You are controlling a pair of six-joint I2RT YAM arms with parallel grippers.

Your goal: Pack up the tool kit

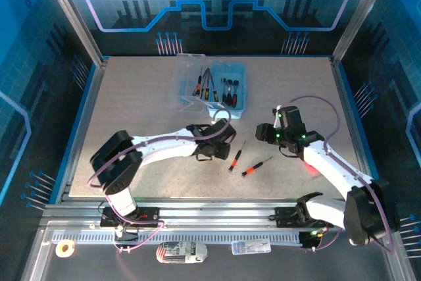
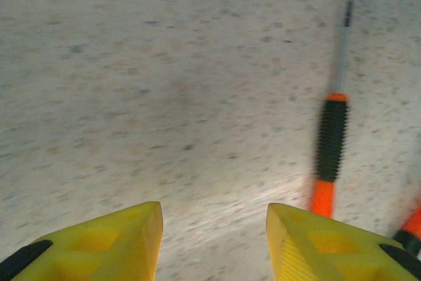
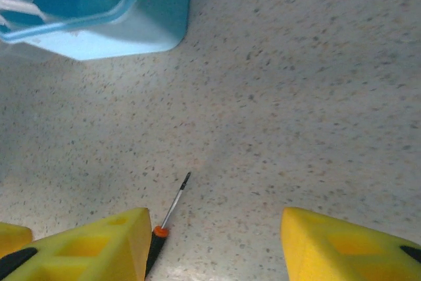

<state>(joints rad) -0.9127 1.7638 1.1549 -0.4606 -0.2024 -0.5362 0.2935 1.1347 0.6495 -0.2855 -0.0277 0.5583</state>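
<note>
Packing part done, I find: several tools [image 1: 228,91] sit in the blue box [image 1: 245,100] beyond my grippers, lid [image 1: 187,83] not yet closed, while two screwdrivers [image 1: 235,156] lie loose on the table [image 1: 131,110] between left gripper [image 2: 214,228] and right gripper [image 3: 214,235], both half-open and holding nothing.

2 screwdrivers [image 1: 237,156] on tbl [image 1: 131,116]; box [image 1: 231,113] behind

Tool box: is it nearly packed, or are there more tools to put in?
Partly packed. Several tools already lie in the box. Nothing is in hand: the left gripper and right gripper are both open and empty. Left to do: a screwdriver and a second screwdriver lie on the table, and the lid is open.
</note>
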